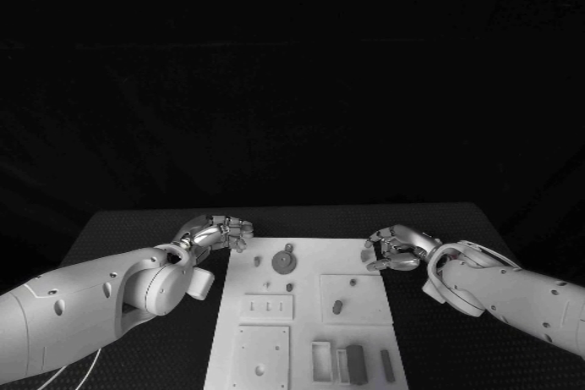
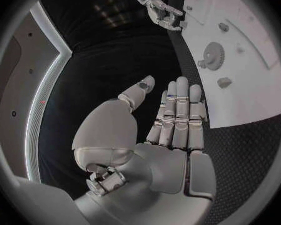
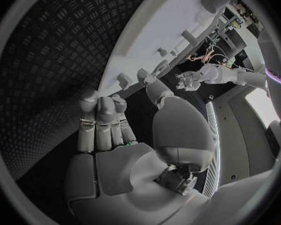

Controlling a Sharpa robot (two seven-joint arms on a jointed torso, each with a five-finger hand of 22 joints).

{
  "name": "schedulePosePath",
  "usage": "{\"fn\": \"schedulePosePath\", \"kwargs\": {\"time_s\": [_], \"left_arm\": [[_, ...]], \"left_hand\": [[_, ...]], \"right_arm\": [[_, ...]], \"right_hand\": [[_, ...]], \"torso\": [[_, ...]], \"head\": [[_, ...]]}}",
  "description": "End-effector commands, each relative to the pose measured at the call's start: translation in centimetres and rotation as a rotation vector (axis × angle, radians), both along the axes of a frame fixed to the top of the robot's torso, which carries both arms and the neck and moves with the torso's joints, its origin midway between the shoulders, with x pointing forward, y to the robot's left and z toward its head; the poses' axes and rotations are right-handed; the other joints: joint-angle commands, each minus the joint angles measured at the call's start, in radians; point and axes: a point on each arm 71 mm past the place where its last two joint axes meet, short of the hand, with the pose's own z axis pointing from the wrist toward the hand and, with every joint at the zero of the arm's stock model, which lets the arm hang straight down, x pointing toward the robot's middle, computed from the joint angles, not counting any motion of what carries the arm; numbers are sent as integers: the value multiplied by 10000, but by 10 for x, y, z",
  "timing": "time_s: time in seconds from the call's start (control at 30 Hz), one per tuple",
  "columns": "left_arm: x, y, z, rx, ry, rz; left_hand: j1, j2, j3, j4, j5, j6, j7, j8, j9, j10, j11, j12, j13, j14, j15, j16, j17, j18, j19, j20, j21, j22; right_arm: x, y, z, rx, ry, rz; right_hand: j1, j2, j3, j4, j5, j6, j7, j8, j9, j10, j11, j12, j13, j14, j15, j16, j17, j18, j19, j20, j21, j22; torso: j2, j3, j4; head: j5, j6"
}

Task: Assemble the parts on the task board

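task board (image 1: 366, 263) near end cut off, parts (image 1: 353, 363) indistinct

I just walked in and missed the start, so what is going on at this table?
A two-armed robot sits at a black table with the white task board in front of it. Neither hand holds anything: the left hand hovers by the board's far left corner, and the right hand by its far right edge. A round gear-like part lies on the far end of the board, and other small parts lie farther down. Assembly looks to be under way at this moment.
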Motion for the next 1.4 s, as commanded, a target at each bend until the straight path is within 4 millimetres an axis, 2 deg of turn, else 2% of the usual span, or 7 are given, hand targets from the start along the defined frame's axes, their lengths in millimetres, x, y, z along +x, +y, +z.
{"fn": "schedulePosePath", "kwargs": {"time_s": [0.03,0.17,0.4,0.53,0.77,0.87,1.4], "left_arm": [[-1,-3,2,-103,-130,-237],[-1,-4,1,-112,-116,-264],[-2,-5,1,-128,-93,-311],[-2,-4,1,-118,-89,-285],[-2,-4,1,-118,-87,-287],[-2,-4,1,-116,-86,-283],[-2,-4,1,-111,-79,-279]], "left_hand": [[-108,11,-11,-60,-10,-11,21,-63,16,-42,58,-43,-10,-55,0,4,-10,191,-54,-31,62,21],[-108,13,-11,-59,-10,-11,22,-64,17,-45,58,-47,-11,-55,0,4,-10,190,-54,-30,62,21],[-116,23,-12,-51,-9,-9,23,-67,20,-51,60,-54,-11,-55,1,4,-10,189,-53,-28,64,20],[-120,24,-13,-48,-10,-10,23,-68,22,-52,60,-56,-11,-56,2,4,-11,188,-53,-28,64,20],[-125,29,-14,-45,-10,-9,24,-70,24,-53,61,-60,-11,-56,3,4,-11,188,-54,-27,65,19],[-126,31,-14,-43,-10,-10,24,-71,25,-53,61,-62,-10,-56,3,4,-11,187,-54,-27,65,18],[-128,41,-12,-40,-8,-8,24,-75,30,-51,57,-67,-9,-56,3,4,-12,188,-55,-27,66,17]], "right_arm": [[0,3,-1,90,74,167],[2,4,-3,43,41,60],[1,10,-14,35,206,68],[1,12,-18,16,199,19],[2,10,-19,-162,117,-55],[2,11,-19,-228,82,-43],[3,13,-19,-287,1,-49]], "right_hand": [[209,52,-62,0,-227,127,191,29,-20,-702,168,40,-8,-50,-2,-40,19,430,-72,13,-51,199],[475,253,3,26,-996,202,175,73,-39,-665,152,86,-40,-13,-18,-4,41,430,-11,10,-17,189],[632,381,304,60,-1529,323,166,117,-83,-613,143,122,-95,32,-29,21,59,430,61,5,0,176],[726,426,654,114,-1604,439,164,170,-91,-596,137,139,-122,47,-33,26,66,430,90,-1,3,172],[894,695,1600,214,-1618,776,87,351,-51,-541,66,195,-158,85,-101,58,93,430,143,-13,52,184],[873,699,1895,199,-1618,856,67,388,-52,-519,47,220,-170,103,-119,71,104,430,165,-14,89,191],[599,761,2651,275,-1620,1466,-142,715,44,-437,-143,287,-226,178,-297,91,131,430,252,-55,212,184]], "torso": [[2,-19,6],[-12,-27,20],[-10,-33,24],[-1,-31,43],[-13,-43,24],[-19,-38,10],[-27,-40,7]], "head": [[-15,-38],[-36,-66],[-25,-106],[-26,-120],[-4,-155],[11,-166],[18,-174]]}}
